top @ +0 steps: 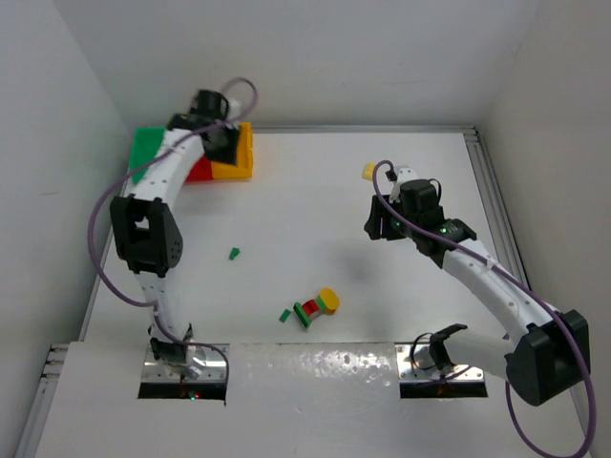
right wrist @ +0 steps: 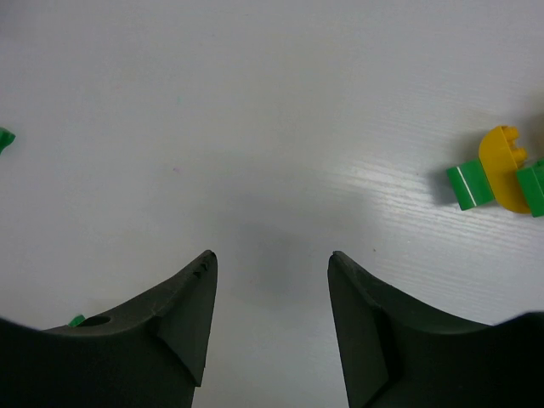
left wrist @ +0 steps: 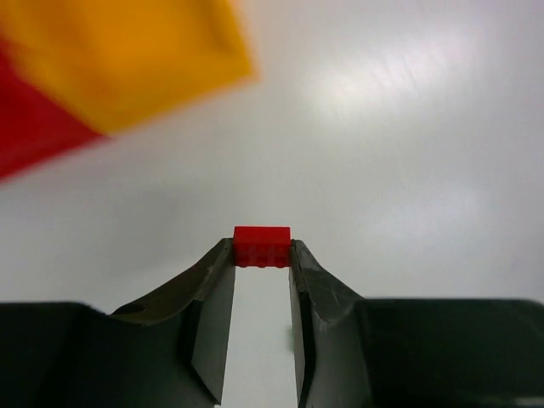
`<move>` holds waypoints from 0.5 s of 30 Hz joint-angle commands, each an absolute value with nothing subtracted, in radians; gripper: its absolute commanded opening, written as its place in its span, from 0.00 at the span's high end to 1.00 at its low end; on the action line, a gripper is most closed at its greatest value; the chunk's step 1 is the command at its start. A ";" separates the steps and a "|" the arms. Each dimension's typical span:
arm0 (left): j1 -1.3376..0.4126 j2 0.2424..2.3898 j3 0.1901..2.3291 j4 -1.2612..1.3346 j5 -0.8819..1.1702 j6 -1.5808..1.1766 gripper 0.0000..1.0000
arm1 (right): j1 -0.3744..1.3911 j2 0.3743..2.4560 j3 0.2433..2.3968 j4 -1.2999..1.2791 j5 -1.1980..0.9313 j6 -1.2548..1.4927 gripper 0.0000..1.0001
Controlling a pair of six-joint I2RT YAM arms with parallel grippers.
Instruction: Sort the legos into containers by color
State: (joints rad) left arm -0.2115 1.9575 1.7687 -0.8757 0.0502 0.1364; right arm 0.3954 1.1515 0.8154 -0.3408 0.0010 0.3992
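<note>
Where white walls (top: 334, 57) enclose a white table (top: 315, 191), left jaws clamping a red lego (left wrist: 262, 246), right jaws parted.

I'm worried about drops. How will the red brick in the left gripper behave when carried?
The red brick looks like rigid, blocky plastic, so it probably won't deform. It is tiny, so likely very light. The left gripper pinches it only at its very tips, so the brick's smooth sides might slip or twist.
</note>
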 commanded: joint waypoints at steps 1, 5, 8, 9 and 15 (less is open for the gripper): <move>-0.019 1.996 2.016 -0.897 0.042 0.092 1.00 | 0.400 1.137 0.813 -0.308 0.012 0.388 0.45; 0.041 2.127 2.207 -0.873 -0.034 0.118 1.00 | 0.400 1.149 0.813 -0.299 0.006 0.390 0.45; 0.067 2.221 2.292 -0.841 -0.055 0.136 1.00 | 0.402 1.160 0.827 -0.307 0.006 0.388 0.45; 0.069 2.255 2.301 -0.822 -0.063 0.144 1.00 | 0.400 1.161 0.831 -0.316 0.006 0.382 0.45; 0.110 2.345 2.313 -0.690 -0.065 0.120 1.00 | 0.400 1.164 0.850 -0.339 0.029 0.374 0.45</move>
